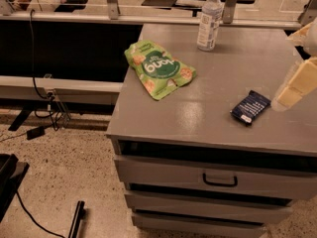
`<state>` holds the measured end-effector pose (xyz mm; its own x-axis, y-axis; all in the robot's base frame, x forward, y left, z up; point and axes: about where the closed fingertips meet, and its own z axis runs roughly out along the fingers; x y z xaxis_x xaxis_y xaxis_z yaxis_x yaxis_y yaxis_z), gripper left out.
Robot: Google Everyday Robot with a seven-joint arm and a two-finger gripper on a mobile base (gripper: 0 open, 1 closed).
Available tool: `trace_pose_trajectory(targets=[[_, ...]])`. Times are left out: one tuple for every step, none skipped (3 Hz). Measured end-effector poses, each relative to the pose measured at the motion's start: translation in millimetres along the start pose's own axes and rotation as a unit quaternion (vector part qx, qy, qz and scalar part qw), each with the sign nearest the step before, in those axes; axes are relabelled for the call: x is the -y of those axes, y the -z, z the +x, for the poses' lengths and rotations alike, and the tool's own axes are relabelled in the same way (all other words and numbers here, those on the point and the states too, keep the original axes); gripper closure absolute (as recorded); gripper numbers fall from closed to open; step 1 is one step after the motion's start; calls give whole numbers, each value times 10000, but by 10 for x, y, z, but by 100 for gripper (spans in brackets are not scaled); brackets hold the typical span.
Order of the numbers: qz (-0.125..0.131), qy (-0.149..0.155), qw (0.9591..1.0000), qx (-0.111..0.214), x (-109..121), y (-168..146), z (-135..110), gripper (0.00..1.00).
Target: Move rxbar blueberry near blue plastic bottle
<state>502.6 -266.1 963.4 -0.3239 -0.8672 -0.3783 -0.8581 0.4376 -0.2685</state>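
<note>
The rxbar blueberry [251, 107], a small dark navy wrapper with a white patch, lies flat on the grey cabinet top [218, 73] near its front right. The blue plastic bottle [208, 20], clear with a white cap and pale label, stands upright at the back of the top, well away from the bar. My gripper [295, 87] enters from the right edge, pale cream coloured, hovering just right of the bar and well above the surface. It holds nothing that I can see.
A green snack pouch [159, 69] lies on the left half of the cabinet top. Drawers with a dark handle [220, 181] face forward below. A rail [148, 19] runs behind the cabinet. Cables [42, 98] lie on the speckled floor to the left.
</note>
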Motion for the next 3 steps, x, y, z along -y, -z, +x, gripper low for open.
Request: trace_pose_trajectory(targets=[[-82, -490, 9976, 489, 81, -267, 174, 0], [-63, -922, 9919, 874, 54, -585, 398, 0], [3, -1125, 9891, 954, 22, -756, 545, 0]])
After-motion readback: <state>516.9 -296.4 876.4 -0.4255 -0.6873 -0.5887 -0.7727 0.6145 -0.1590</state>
